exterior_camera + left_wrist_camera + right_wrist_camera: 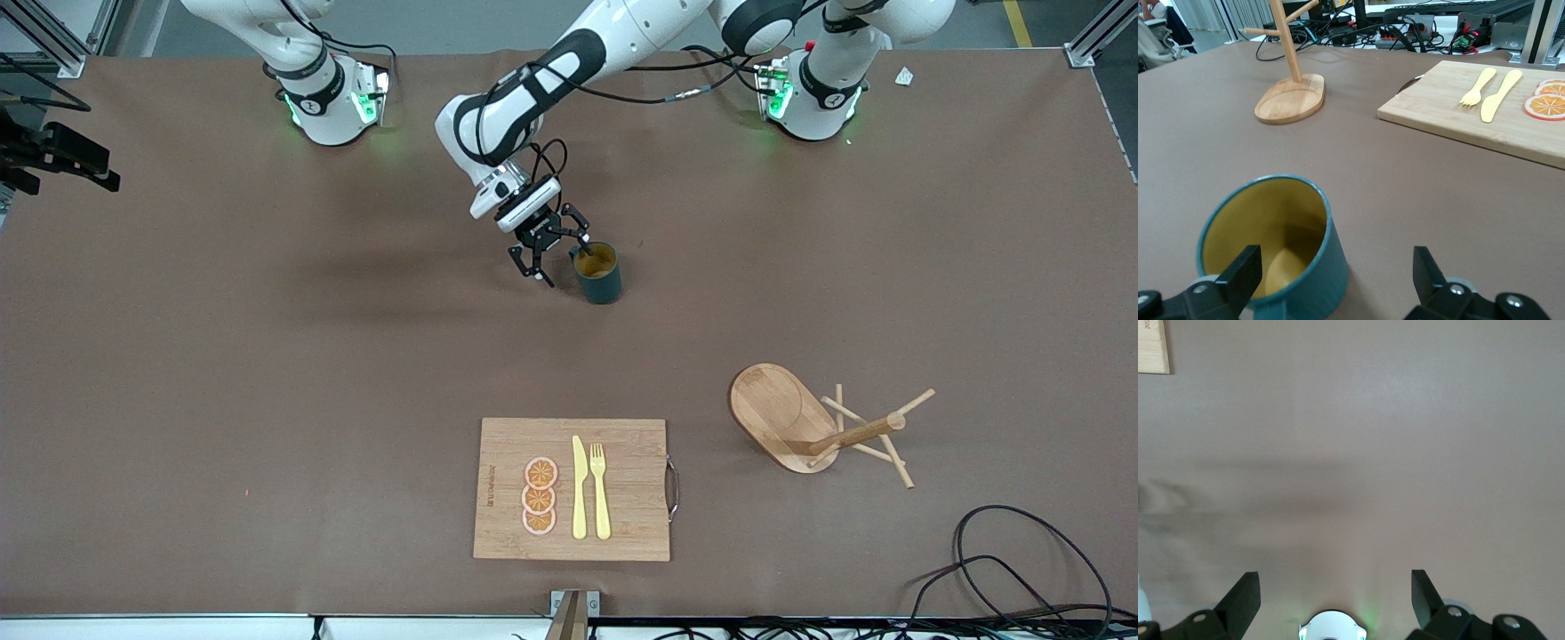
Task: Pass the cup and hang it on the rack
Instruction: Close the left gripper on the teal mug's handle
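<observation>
The cup [597,276] stands upright on the table's middle, teal outside and tan inside; it also shows in the left wrist view [1271,220]. My left gripper [560,258] is open and low at the cup, and also shows in the left wrist view [1331,280]. One finger [1238,273] is over the rim, the other [1425,273] is outside, and the cup's wall toward the right arm's end lies between them. The rack [858,436] stands upright nearer the front camera, toward the left arm's end, and also shows in the left wrist view [1291,100]. My right gripper [1331,600] is open and empty, waiting over bare table by its base.
A bamboo cutting board [622,498] with a yellow knife [579,489], a fork [600,489] and orange slices [540,496] lies near the front edge. Black cables [1022,569] loop at the front corner on the left arm's end.
</observation>
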Available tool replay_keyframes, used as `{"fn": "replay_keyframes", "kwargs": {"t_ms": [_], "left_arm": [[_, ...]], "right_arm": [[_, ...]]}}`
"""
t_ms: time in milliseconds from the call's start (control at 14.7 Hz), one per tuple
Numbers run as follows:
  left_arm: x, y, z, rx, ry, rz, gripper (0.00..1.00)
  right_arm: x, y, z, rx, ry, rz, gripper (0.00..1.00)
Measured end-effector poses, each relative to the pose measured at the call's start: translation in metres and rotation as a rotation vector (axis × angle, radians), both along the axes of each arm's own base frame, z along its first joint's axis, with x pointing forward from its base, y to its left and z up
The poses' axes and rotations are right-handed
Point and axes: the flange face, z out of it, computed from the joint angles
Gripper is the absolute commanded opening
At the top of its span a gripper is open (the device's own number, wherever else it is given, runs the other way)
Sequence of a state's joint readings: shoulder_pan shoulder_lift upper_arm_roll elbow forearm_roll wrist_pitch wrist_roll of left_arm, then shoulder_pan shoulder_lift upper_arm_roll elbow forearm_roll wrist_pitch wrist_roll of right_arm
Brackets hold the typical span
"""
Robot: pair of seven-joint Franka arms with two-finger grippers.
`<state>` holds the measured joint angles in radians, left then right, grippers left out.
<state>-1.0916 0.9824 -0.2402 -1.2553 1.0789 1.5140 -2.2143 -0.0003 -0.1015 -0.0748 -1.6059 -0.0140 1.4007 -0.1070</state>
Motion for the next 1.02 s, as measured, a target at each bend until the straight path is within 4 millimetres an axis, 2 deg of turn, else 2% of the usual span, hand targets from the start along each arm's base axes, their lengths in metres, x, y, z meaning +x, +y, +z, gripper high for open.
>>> {"fn": "replay_keyframes", "kwargs": {"t_ms": [204,340,476,816,1020], "left_arm": [[0.004,-0.003,0.026,0.016,0.008,-0.012,1.00],[0.005,-0.003,0.034,0.017,0.007,-0.011,1.00],[0.003,-0.001,0.030,0.023,0.000,0.004,1.00],[-0.012,0.001,0.009,0.013,-0.009,0.027,1.00],[-0.014,0.003,-0.006,0.014,-0.018,0.041,1.00]], "right_arm": [[0.000,0.000,0.000,0.000,0.000,0.000,1.00],[0.000,0.000,0.000,0.000,0.001,0.001,1.00],[0.000,-0.001,0.000,-0.001,0.001,0.001,1.00],[0.000,-0.001,0.000,-0.001,0.001,0.002,1.00],[0.000,-0.001,0.000,-0.001,0.002,0.002,1.00]]}}
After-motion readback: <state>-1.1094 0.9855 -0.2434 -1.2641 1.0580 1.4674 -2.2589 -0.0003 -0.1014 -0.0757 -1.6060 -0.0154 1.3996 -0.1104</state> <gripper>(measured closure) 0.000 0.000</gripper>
